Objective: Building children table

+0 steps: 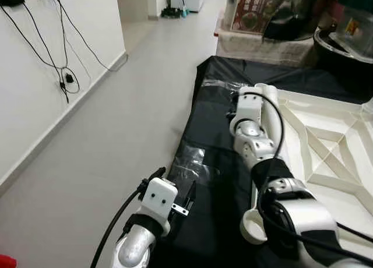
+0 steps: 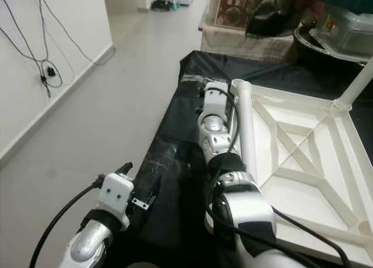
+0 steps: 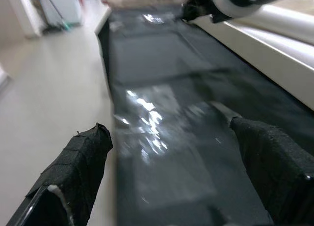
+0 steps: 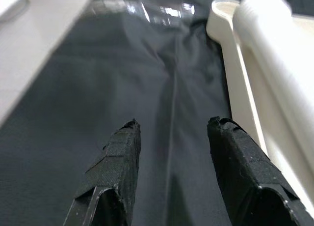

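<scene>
A white children's table top (image 2: pixel 303 163) lies upside down on a black plastic sheet (image 1: pixel 210 163) covering a raised table. One white leg (image 2: pixel 356 81) stands upright at its far right corner. A loose white leg tube (image 2: pixel 247 134) lies along the table top's left edge. My right arm reaches forward beside that tube. The right gripper (image 4: pixel 174 125) is open just above the sheet, with the tube (image 4: pixel 279 54) close alongside and nothing between its fingers. Over the sheet's left edge, my left gripper (image 3: pixel 169 127) hangs low, wide open and holding nothing.
Bare grey floor (image 1: pixel 116 122) runs along the sheet's left side up to a white wall (image 1: pixel 35 76) with black cables hanging on it. Boxes and storage containers (image 1: pixel 274 17) crowd the back, behind the sheet. A small red object (image 1: pixel 4 261) sits at the lower left.
</scene>
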Robot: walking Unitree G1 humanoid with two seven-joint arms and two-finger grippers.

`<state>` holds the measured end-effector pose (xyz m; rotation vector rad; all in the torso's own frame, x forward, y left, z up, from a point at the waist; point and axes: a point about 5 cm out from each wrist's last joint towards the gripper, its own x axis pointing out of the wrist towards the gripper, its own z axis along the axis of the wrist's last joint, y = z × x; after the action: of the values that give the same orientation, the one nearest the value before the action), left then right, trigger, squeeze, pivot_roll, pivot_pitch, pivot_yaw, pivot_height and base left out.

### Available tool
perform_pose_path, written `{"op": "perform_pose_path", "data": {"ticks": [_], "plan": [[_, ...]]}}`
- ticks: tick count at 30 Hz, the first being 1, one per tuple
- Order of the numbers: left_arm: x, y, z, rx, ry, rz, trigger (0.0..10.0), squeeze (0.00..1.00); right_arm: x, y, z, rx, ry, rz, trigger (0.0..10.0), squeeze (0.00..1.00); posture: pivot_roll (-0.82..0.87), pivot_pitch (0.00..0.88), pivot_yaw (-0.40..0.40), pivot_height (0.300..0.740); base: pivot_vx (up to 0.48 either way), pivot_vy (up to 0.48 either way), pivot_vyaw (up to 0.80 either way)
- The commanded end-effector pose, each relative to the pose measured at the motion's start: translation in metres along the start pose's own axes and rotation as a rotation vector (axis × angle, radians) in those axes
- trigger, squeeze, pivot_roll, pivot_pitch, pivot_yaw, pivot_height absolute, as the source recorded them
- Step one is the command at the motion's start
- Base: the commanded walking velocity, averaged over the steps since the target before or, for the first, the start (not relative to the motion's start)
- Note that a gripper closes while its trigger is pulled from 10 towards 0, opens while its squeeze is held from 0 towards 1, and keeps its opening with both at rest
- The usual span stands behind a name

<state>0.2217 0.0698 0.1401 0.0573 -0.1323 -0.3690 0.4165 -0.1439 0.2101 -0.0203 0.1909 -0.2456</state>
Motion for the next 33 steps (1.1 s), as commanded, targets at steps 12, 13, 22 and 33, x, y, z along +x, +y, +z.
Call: {"op": "perform_pose_path", "data": {"ticks": [12, 13, 22, 33], "plan": [[-0.008, -0.009, 0.0, -0.037, 0.042, -0.005, 10.0, 0.0, 0.006, -0.014, 0.011, 0.057, 0.03, -0.072, 10.0, 0.0, 0.08, 0.26, -0.09, 0.74, 0.0, 0.0, 0.0], [-0.008, -0.009, 0.0, -0.037, 0.042, -0.005, 10.0, 0.0, 0.006, -0.014, 0.011, 0.057, 0.03, -0.072, 10.0, 0.0, 0.08, 0.26, -0.09, 0.74, 0.0, 0.0, 0.0], [-0.007, -0.01, 0.0, -0.035, 0.056, -0.007, 10.0, 0.0, 0.007, -0.018, 0.02, 0.063, 0.019, -0.085, 10.0, 0.0, 0.08, 0.249, -0.092, 0.74, 0.0, 0.0, 0.0], [-0.008, -0.01, -0.001, -0.031, 0.063, -0.006, 10.0, 0.0, 0.007, -0.019, -0.006, 0.115, 0.178, -0.045, 10.0, 0.0, 0.07, 0.234, -0.096, 0.74, 0.0, 0.0, 0.0]]}}
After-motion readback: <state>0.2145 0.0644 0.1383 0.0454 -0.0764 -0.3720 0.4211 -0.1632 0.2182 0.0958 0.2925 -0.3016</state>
